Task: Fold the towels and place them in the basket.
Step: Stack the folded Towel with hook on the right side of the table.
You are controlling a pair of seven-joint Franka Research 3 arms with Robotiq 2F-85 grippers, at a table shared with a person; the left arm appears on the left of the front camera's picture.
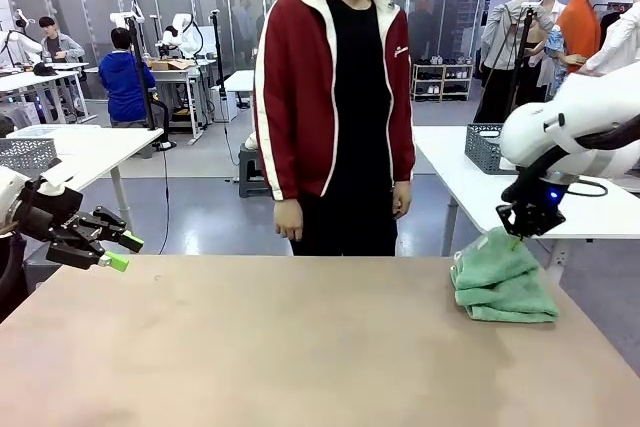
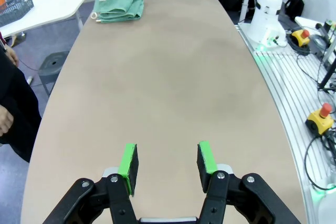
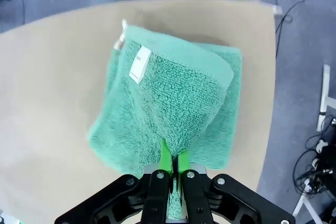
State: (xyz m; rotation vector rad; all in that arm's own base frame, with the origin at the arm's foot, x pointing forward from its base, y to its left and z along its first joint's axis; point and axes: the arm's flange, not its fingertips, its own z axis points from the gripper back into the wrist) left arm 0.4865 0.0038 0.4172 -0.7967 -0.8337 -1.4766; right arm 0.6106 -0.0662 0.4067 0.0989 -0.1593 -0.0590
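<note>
Worktop [image 1: 300,347]: tan surface; person [image 1: 335,107] in a red-and-white jacket stands at the far edge, arms at the sides.
Towels [image 1: 500,282]: mint-green terry stack at the worktop's far right corner, near the edge. In the left wrist view the towels [image 2: 118,1] lie at the far end of the worktop.
Top towel [image 3: 173,93]: pulled up from the stack into a peak; a white label [image 3: 139,64] shows on its upper face. Lower layers lie flat on the worktop.
Right fingers [image 3: 173,163]: closed on a pinch of the top towel, green pads pressed together with cloth between them. In the front view the right gripper [image 1: 520,232] points down at the top of the stack.
Left fingers [image 2: 168,163]: parted, with nothing between the green pads; bare worktop beneath.
Left gripper [image 1: 115,252]: held above the worktop's left edge, well apart from the towels.
Basket [image 1: 485,147]: a dark grey lattice basket stands on a white table behind the worktop, at the right; whether it is the task's basket cannot be told.
</note>
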